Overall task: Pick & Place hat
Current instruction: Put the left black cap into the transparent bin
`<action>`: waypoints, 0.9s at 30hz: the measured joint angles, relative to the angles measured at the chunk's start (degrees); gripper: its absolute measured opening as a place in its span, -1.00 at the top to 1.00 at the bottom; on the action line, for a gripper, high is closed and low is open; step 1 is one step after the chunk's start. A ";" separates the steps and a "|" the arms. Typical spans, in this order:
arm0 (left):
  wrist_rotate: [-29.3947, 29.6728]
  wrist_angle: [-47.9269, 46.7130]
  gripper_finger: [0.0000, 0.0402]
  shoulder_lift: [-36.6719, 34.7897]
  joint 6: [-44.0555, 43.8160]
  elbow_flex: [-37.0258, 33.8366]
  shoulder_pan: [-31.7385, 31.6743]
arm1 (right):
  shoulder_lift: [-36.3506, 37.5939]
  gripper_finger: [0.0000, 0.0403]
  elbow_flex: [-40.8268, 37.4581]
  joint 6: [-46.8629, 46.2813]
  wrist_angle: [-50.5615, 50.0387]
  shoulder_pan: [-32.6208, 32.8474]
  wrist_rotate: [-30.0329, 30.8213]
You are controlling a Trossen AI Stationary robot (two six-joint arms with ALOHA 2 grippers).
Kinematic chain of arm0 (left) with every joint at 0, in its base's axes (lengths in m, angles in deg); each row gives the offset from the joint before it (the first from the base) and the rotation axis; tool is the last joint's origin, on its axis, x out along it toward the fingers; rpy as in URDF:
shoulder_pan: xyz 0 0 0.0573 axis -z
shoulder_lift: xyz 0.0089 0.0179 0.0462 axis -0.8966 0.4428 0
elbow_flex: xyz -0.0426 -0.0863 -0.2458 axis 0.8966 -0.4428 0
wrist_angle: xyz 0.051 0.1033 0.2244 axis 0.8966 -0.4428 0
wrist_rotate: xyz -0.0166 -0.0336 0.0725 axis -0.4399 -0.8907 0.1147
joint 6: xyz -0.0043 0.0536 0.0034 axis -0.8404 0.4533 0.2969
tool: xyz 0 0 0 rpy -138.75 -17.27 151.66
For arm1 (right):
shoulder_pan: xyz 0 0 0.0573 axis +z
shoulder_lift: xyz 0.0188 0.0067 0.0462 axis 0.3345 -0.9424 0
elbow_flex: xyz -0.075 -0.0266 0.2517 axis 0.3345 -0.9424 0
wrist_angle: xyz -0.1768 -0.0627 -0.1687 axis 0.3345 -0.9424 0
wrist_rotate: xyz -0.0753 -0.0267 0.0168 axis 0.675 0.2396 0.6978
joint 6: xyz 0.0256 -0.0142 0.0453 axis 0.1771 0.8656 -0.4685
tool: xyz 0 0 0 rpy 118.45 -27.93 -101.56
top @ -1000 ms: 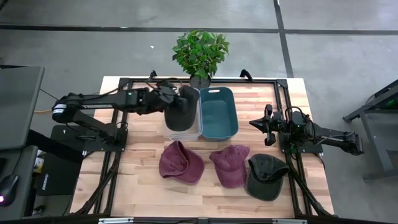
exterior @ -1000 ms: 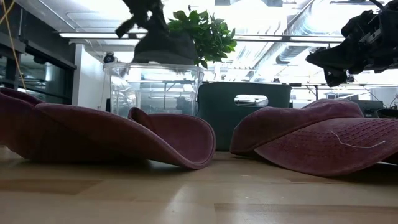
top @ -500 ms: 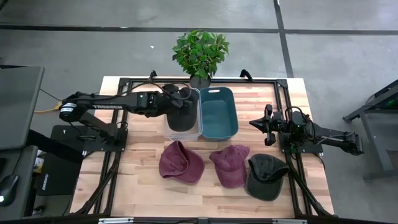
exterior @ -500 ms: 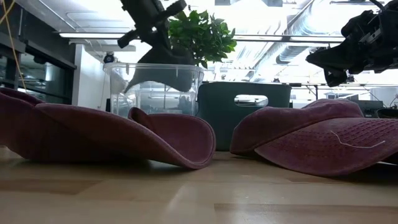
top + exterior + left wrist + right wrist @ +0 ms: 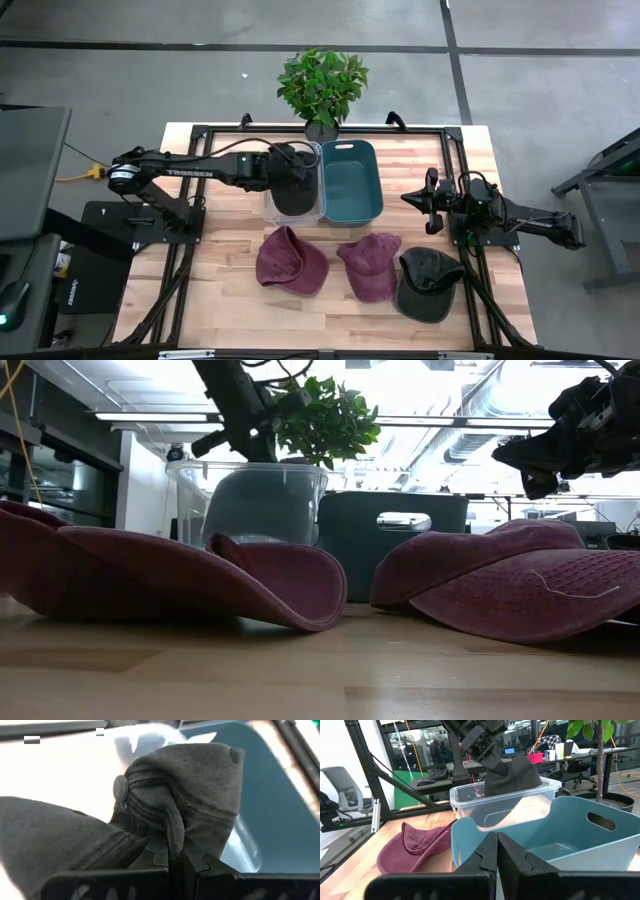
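Note:
A dark grey hat point(image 5: 293, 192) hangs inside the clear bin point(image 5: 270, 208) at the table's far middle, seen through the bin's wall in the low view point(image 5: 265, 505). My left gripper point(image 5: 288, 168) reaches in from the table's left, above the bin, and is shut on this hat. On the near half of the table lie two maroon hats point(image 5: 290, 262) point(image 5: 371, 266) and a dark hat point(image 5: 430, 284). My right gripper point(image 5: 430, 200) waits shut at the table's right side, holding nothing. My left gripper pinches a bunched fold of the hat's crown point(image 5: 173, 827) between its two fingers, close to the top button point(image 5: 120, 787). The fingers slant down from the table's left. The hat hangs below them inside the clear bin; whether it rests on the bin's floor is hidden.
A teal bin point(image 5: 350, 182) stands right beside the clear bin. A potted plant point(image 5: 322, 85) stands at the far edge behind both bins. A black frame point(image 5: 460, 140) runs around the table top.
My left gripper has gone down and a little toward the table's right, tipping more steeply, still shut. The dark grey hat has sunk from above the clear bin's rim to inside the bin.

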 joint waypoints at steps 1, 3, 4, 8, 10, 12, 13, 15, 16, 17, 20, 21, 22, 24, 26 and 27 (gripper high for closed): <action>-0.70 -0.78 1.00 0.04 -0.59 0.00 0.00 | 0.02 1.00 0.00 -0.02 0.00 0.00 0.00; -0.80 -1.18 1.00 -0.01 -1.18 0.00 0.00 | 0.00 1.00 0.00 -0.02 0.00 0.00 0.00; -0.80 -1.29 1.00 -0.02 -1.21 0.00 0.00 | 0.01 1.00 -0.01 -0.02 0.00 0.01 0.00; -1.03 -1.66 1.00 -0.02 -1.31 0.00 0.00 | 0.01 1.00 0.00 -0.01 0.00 0.00 0.00; -1.82 -1.89 1.00 -0.02 -1.59 0.00 0.00 | 0.00 1.00 -0.02 -0.02 0.00 0.00 0.00; -2.64 -2.48 1.00 -0.02 -2.01 0.00 0.00 | 0.00 1.00 0.00 0.00 0.00 0.00 0.02; -3.25 -2.87 1.00 -0.02 -2.53 0.00 0.00 | 0.01 1.00 0.00 -0.02 0.00 0.01 0.00; -4.38 -3.72 1.00 0.35 -2.98 0.00 0.00 | 0.00 1.00 -0.01 -0.01 0.00 0.01 0.00; -4.63 -3.59 1.00 0.91 -3.22 0.01 0.00 | 0.00 1.00 -0.01 -0.02 0.00 0.01 0.00; -4.79 -3.63 1.00 1.30 -3.80 0.02 0.00 | 0.01 1.00 0.00 -0.01 0.00 0.01 0.00; -5.25 -4.55 1.00 1.24 -4.62 -0.04 0.00 | 0.02 1.00 -0.01 -0.02 0.00 0.00 0.00; -5.42 -4.33 1.00 1.18 -4.71 0.00 0.00 | 0.00 1.00 -0.01 -0.01 0.02 0.01 0.02; -5.47 -4.38 1.00 1.18 -4.77 0.00 0.00 | 0.02 1.00 -0.01 -0.02 0.00 0.00 0.02; -5.51 -4.61 1.00 1.27 -4.83 0.00 0.00 | 0.02 1.00 -0.01 -0.02 0.03 0.00 0.00; -5.31 -4.63 1.00 1.27 -5.27 0.00 0.00 | 0.02 1.00 0.00 -0.02 0.02 0.00 0.00; -5.30 -4.63 1.00 1.27 -5.27 0.00 0.00 | 0.00 1.00 0.00 -0.02 0.02 0.02 0.00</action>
